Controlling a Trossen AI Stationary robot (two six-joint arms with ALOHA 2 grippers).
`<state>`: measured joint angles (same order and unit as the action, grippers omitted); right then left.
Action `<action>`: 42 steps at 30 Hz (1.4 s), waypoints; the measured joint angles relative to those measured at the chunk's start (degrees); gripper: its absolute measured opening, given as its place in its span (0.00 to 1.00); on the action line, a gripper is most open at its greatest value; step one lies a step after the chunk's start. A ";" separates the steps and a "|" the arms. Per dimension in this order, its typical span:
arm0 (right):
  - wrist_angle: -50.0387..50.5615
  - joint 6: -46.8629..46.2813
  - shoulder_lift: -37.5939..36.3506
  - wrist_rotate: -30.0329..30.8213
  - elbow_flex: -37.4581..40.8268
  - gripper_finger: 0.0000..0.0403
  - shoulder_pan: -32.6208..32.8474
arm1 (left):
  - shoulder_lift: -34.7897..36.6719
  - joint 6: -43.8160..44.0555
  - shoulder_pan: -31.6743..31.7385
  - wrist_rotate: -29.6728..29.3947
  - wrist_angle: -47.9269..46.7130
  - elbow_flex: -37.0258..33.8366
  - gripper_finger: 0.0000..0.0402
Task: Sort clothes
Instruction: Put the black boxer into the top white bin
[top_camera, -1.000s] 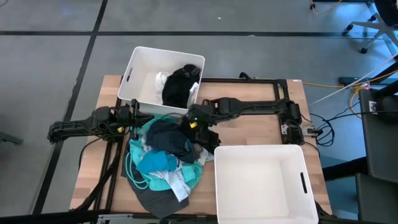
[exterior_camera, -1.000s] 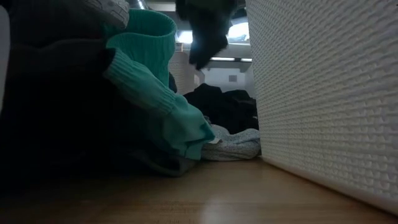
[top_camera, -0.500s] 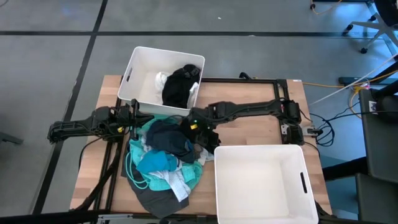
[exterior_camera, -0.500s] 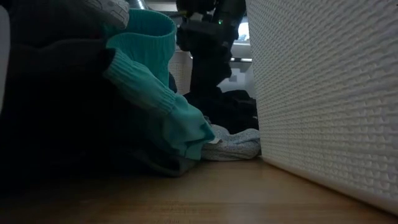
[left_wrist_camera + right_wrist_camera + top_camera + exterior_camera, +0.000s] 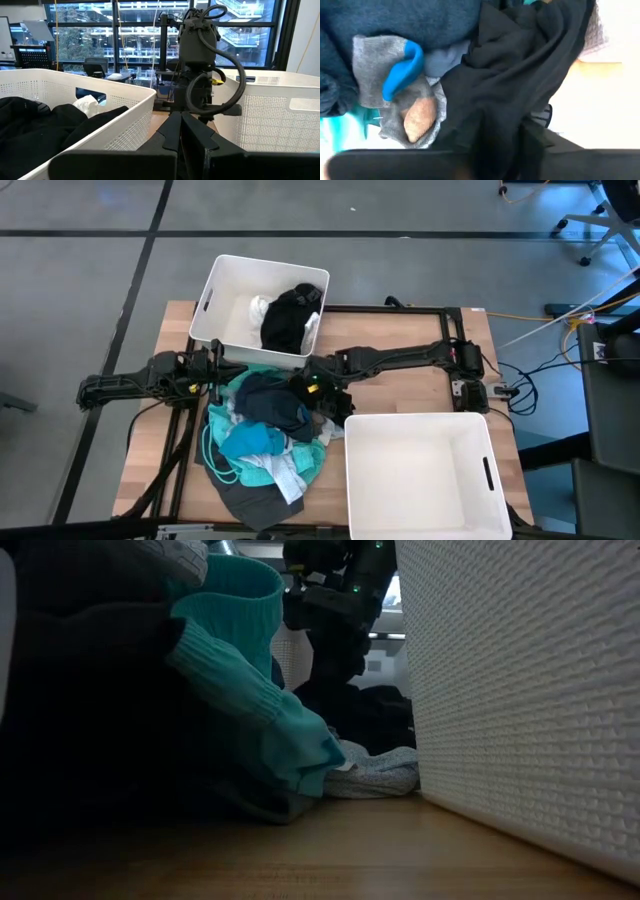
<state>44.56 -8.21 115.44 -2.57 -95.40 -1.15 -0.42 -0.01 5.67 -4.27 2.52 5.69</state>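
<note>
Jaws first: the right gripper (image 5: 318,392) is down at the far right edge of the clothes pile (image 5: 262,432), and in the right wrist view its dark fingers (image 5: 535,141) sit either side of a fold of black garment (image 5: 520,75), but whether they are pinching it or only straddling it I cannot tell. Just beside that black cloth lies a grey sock (image 5: 395,95) with a bright blue cuff and a tan toe, tucked against dark blue fabric (image 5: 405,17).

The left gripper (image 5: 214,370) waits at the far left of the pile, close to the near wall of the far bin (image 5: 222,285); its own wrist view shows its jaws pressed together, pointing across at the other arm.

The pile itself sits in the middle-left of the worktop (image 5: 400,390), running to the near edge: dark blue on top, bright blue and teal (image 5: 270,465) below, dark grey at the near end. From the low view a teal ribbed sleeve (image 5: 240,690) drapes over dark cloth, with a pale grey-blue piece (image 5: 375,772) lying against the near bin (image 5: 420,475).

2 white bins: the far one at the far left corner holds black clothing (image 5: 288,318) and a white item (image 5: 260,308); the near one stands at the near right corner.
</note>
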 joint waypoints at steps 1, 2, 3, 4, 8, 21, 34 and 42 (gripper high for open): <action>0.08 0.83 0.00 0.02 -0.12 0.13 0.00 | 0.00 0.02 0.00 0.00 0.00 0.00 0.01; 0.13 1.22 0.00 0.03 -0.17 0.07 0.01 | 0.00 0.00 0.00 0.00 0.00 0.00 0.01; 0.11 1.44 0.00 0.04 -0.19 0.04 0.08 | 0.01 0.01 0.00 0.00 0.00 0.00 0.01; 0.13 1.70 0.00 0.04 -0.19 0.03 0.36 | 0.00 0.00 -0.01 0.01 0.00 0.00 0.01; 0.49 2.61 -0.42 2.28 -0.21 0.06 1.11 | 0.02 -0.34 0.00 0.00 0.00 0.00 0.01; -1.33 4.41 -9.56 8.16 -0.32 0.03 1.27 | 0.00 -0.39 -0.02 0.02 -0.02 0.00 0.01; -20.76 11.88 -16.89 13.36 -0.32 0.04 1.14 | 0.00 -0.42 -0.02 0.00 -0.02 0.00 0.01; -37.13 22.41 -17.46 16.64 -0.32 0.04 1.11 | 0.01 -0.42 -0.02 0.00 -0.02 0.00 0.01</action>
<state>7.42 14.20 97.97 14.08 -95.72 -0.03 -0.41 -0.43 5.66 -4.27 2.50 5.70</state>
